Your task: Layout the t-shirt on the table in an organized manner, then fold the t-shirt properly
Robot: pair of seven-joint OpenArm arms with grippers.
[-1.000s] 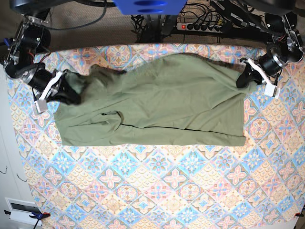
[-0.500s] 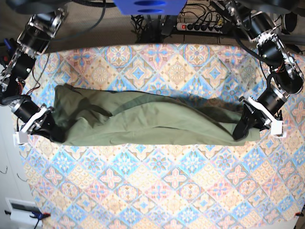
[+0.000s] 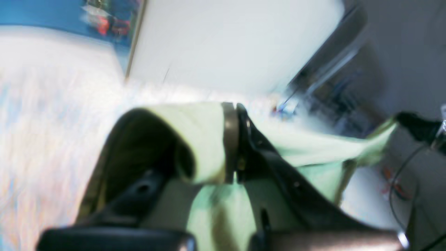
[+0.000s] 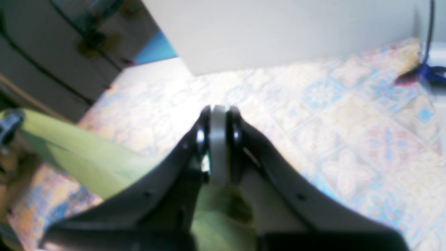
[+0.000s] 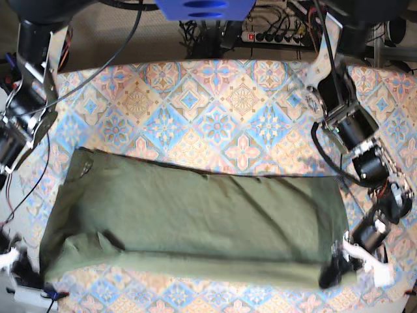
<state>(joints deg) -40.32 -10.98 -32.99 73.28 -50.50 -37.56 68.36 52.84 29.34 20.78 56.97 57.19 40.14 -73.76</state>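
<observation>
Olive cloth: the t-shirt point(image 5: 195, 225) is held up as a wide band over the table point(image 5: 215, 111), from 9 o'clock to 4 o'clock in the base view.
Left gripper point(image 3: 231, 139): I am clamped on a fold of the shirt; fabric wraps one finger.
Right gripper point(image 4: 217, 146): clamped shut, green fabric just beneath my fingers.
Base view: my left hand sits at the shirt's 4 o'clock corner; my right is barely visible at the frame's 8 o'clock edge.
Sharpness: both wrist views are blurred.

Past the far edge I see a black power strip point(image 5: 277, 36) with a red switch, tangled black cables point(image 5: 202, 32) beside it, and a blue housing point(image 5: 199, 9) at top centre.
</observation>
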